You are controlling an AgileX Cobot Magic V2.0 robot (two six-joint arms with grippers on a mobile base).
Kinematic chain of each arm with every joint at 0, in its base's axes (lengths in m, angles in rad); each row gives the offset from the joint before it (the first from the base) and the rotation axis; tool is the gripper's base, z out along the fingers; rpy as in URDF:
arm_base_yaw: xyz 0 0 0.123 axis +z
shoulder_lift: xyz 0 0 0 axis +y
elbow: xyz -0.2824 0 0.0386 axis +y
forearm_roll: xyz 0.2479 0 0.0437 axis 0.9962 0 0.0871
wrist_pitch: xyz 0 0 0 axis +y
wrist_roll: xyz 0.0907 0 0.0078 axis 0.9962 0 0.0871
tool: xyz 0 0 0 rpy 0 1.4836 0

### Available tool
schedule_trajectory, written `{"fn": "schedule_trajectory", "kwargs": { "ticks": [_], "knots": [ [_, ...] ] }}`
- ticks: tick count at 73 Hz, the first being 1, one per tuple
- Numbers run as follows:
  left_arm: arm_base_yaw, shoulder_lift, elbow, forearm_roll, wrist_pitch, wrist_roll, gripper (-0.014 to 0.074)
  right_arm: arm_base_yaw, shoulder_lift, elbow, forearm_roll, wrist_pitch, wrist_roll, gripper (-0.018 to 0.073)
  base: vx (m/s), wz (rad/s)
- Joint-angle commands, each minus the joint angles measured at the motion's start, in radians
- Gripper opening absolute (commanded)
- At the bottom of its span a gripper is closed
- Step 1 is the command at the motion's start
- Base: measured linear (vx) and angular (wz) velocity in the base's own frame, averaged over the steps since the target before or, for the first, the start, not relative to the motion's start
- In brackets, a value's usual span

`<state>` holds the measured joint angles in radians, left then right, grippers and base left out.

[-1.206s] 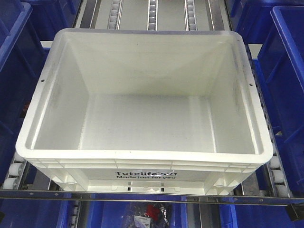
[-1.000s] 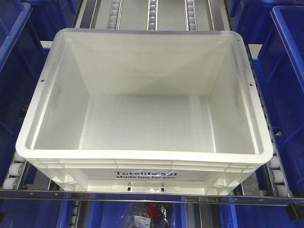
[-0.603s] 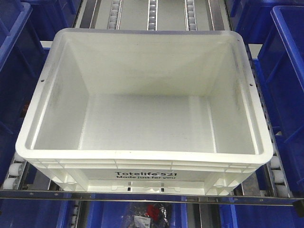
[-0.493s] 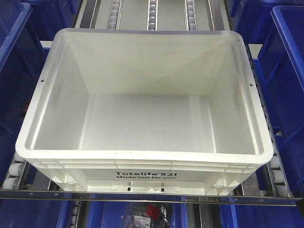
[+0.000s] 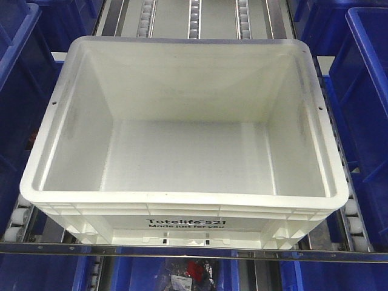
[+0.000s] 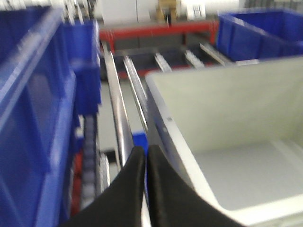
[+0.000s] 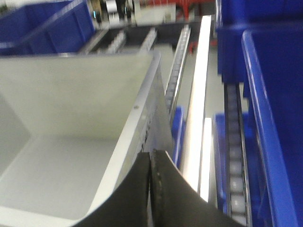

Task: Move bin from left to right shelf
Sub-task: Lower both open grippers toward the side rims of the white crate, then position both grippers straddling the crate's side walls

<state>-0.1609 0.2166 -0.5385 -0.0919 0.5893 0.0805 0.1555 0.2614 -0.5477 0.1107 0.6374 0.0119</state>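
The white bin (image 5: 188, 154) stands empty on the roller shelf, filling the middle of the front view, with its black "Totelife 521" print (image 5: 187, 224) on the near side. Neither gripper shows in the front view. In the left wrist view my left gripper (image 6: 145, 152) is shut and empty, just outside the bin's left wall (image 6: 227, 109), over the metal rail. In the right wrist view my right gripper (image 7: 151, 154) is shut and empty, right at the outer side of the bin's right rim (image 7: 137, 118).
Blue bins flank the white one on the left (image 5: 18, 91) and right (image 5: 364, 91). Roller tracks (image 5: 194, 15) run behind it and a metal rail (image 5: 182, 250) crosses in front. A lower blue bin holds small items (image 5: 191, 273).
The bin has not moved. A dark part at the lower right corner of the front view has slipped out of the frame.
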Motion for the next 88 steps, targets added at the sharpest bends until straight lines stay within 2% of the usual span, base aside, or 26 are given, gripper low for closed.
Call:
{"fn": "schedule_trajectory", "kwargs": {
  "ticks": [1, 12, 21, 30, 44, 63, 77, 88],
  "knots": [
    [0.001, 0.107, -0.091, -0.087, 0.012, -0.012, -0.0006, -0.001, 0.109, -0.119, 0.005, 0.03, -0.012, -0.0008, 0.0, 0.0],
    [0.001, 0.295, -0.216, -0.207, 0.053, -0.009, -0.0006, -0.001, 0.302, -0.282, 0.067, 0.173, -0.09, -0.0008, 0.0, 0.0],
    [0.001, 0.403, -0.295, -0.201, 0.053, -0.005, -0.0006, -0.001, 0.403, -0.351, 0.117, 0.175, -0.184, -0.0008, 0.0, 0.0],
    [0.001, 0.464, -0.312, -0.198, 0.043, 0.008, -0.0006, -0.001, 0.455, -0.35, 0.132, 0.123, -0.231, -0.0008, 0.0, 0.0],
    [0.001, 0.487, -0.312, -0.199, 0.046, 0.007, -0.0006, -0.001, 0.476, -0.35, 0.141, 0.118, -0.231, -0.0008, 0.0, 0.0],
    [0.001, 0.491, -0.316, -0.199, 0.061, 0.011, -0.0006, -0.001, 0.476, -0.35, 0.207, 0.098, -0.231, -0.0007, 0.0, 0.0],
    [0.001, 0.577, -0.43, -0.167, 0.242, 0.054, 0.0, -0.001, 0.476, -0.35, 0.201, 0.123, -0.149, -0.0005, 0.0, 0.0],
    [0.001, 0.661, -0.476, -0.138, 0.274, 0.048, 0.0004, -0.001, 0.518, -0.352, 0.176, 0.155, -0.098, -0.0005, 0.0, 0.0]
  ]
}}
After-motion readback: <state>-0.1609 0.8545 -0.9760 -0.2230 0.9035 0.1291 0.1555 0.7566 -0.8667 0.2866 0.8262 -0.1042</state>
